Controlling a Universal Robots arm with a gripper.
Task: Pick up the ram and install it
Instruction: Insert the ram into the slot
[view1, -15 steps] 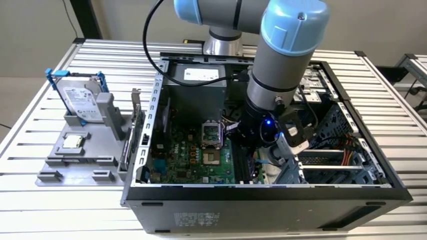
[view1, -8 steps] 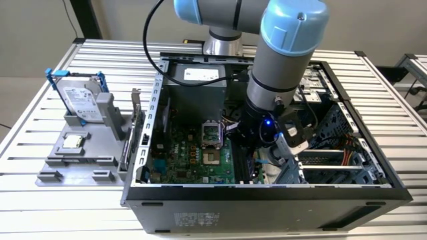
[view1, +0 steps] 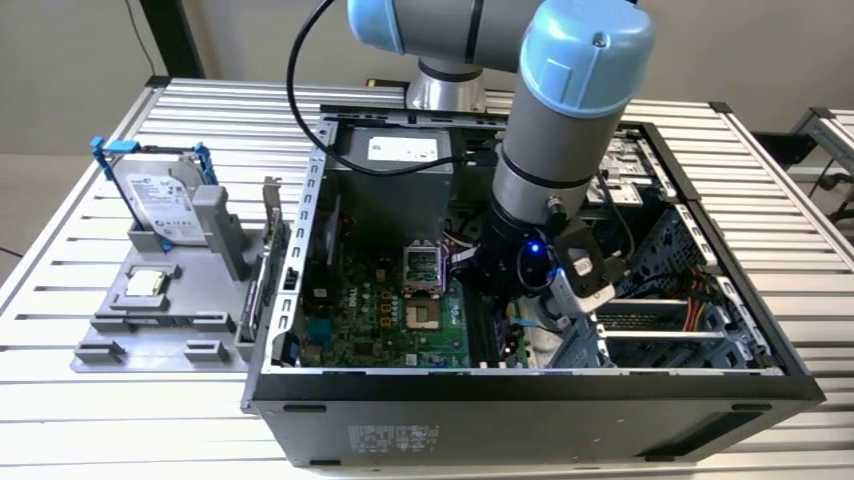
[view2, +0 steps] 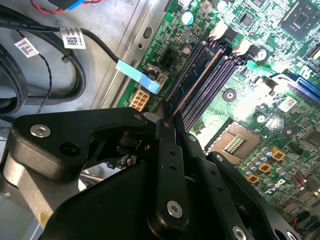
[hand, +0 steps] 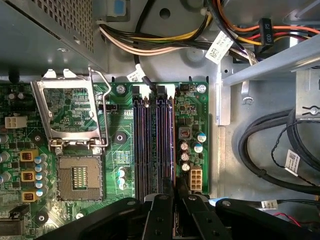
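claw (view2: 167, 120): clamped on the ram (view2: 192, 82)
ram: runs straight out from the claw, lengthwise in its slot (hand: 167, 145)

The end effector (view2: 167, 117) is matt black plastic with small bright metal screws. The ram (view2: 192, 85) shows a thin, dark, glossy edge with a coppery line. The motherboard (hand: 120, 150) is glossy green, its slots (hand: 141, 145) dark plastic. The computer case (view1: 534, 420) is dull grey sheet metal with black painted walls. The desk (view1: 80, 420) is ribbed, brushed aluminium. The hard drive (view1: 163, 205) has a shiny silver metal face and blue plastic brackets.
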